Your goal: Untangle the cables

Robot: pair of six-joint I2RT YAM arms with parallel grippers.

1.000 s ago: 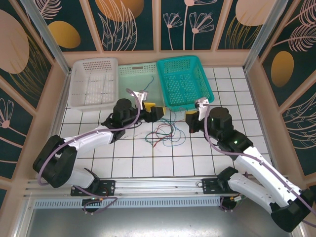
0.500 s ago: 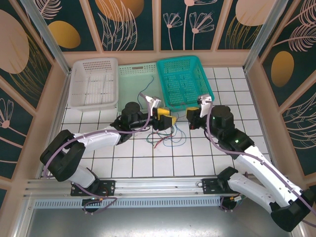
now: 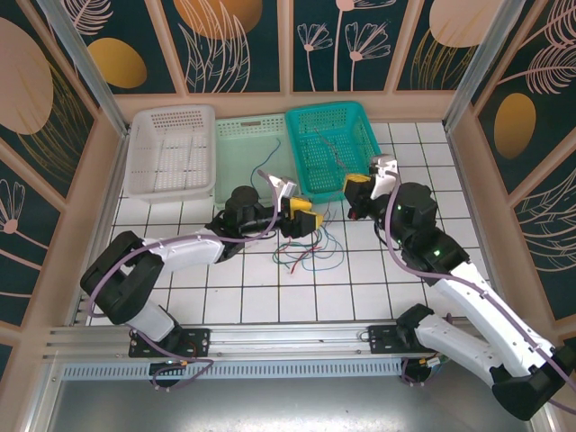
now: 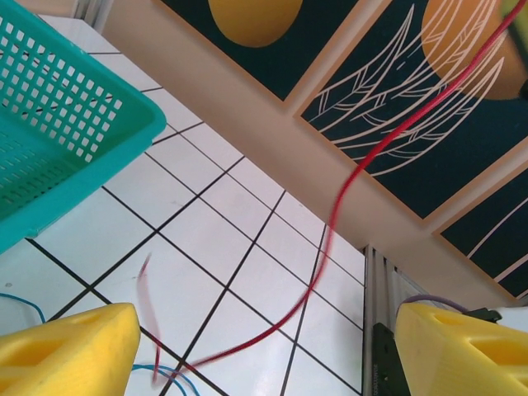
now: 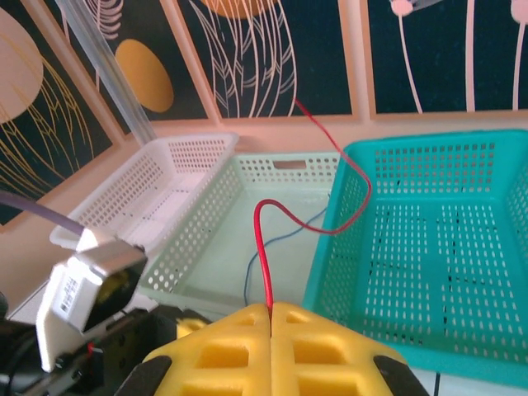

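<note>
Blue cable [image 5: 280, 235] in mint basket [image 5: 264, 169]; red cable [image 5: 261, 247] (clamped).

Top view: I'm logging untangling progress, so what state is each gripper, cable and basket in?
Right gripper: shut on the red cable.
Left gripper: open, fingers wide apart.
Red cable: lifted, looping over the teal basket.
Blue cable: lying in the light green basket.
Remaining cables: loosely tangled on the table.
White basket: empty.
</note>
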